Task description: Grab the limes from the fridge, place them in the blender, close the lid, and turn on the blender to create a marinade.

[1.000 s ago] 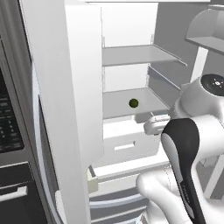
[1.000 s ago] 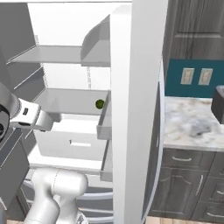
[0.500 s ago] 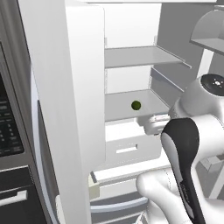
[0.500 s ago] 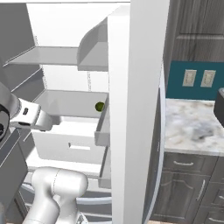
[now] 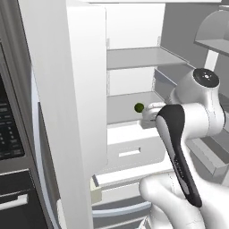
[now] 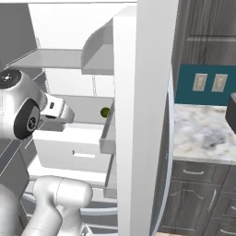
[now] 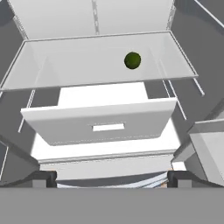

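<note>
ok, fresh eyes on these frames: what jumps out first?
The lone dark green lime on the grey shelf in the open fridge, just above the white drawer. Next, the white arm reaching toward that shelf, the end effector open and well short of the lime.

The lime (image 7: 132, 60) at upper centre of my hand view looks dark green and faintly glossy. It sits on a smooth, matt grey shelf (image 7: 78, 65). Below it, the drawer (image 7: 100, 122) is plain matt white, like plastic. In the right base view, the countertop (image 6: 203, 138) at right is mottled grey-white stone, over cabinets (image 6: 198, 198) of dark grey wood grain.
</note>
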Robot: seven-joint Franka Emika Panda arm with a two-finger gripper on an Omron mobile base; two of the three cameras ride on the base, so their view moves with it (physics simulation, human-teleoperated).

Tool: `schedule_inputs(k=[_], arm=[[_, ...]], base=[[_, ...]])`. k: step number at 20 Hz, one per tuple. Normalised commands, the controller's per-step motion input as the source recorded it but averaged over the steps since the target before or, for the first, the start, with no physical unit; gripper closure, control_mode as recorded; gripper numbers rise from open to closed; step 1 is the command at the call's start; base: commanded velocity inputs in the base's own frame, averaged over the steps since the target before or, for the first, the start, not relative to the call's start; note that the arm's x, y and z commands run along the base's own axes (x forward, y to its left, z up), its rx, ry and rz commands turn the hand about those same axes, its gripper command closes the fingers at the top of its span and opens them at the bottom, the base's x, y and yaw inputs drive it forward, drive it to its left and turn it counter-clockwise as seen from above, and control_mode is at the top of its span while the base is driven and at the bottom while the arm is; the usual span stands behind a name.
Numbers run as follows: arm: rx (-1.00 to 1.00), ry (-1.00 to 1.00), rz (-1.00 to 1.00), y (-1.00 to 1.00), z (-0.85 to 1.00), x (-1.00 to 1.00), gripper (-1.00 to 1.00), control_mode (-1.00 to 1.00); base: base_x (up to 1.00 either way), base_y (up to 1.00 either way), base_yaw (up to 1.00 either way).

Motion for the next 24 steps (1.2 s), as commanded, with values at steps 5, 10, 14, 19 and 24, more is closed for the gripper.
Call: schedule_inputs(k=[5,10,14,19,24], arm=[[0.00,-0.01,-0.03,-0.36,-0.46,0.99,-1.00,-1.00],[0.00,0.00,-0.04,-0.24,-0.26,0.99,-1.00,-1.00],[0.00,0.05,-0.02,0.00,-0.01,0.98,-1.00,-1.00],[0.00,0.16,0.00,-0.06,-0.28,0.79,-1.00,-1.00],[0.00,0.15,0.00,-0.12,-0.41,0.73,-1.00,-1.00]], base=[[0.00,0.00,0.00],[0.00,0.00,0.00],[0.00,0.00,0.00],[0.00,0.00,0.00],[0.00,0.00,0.00]])
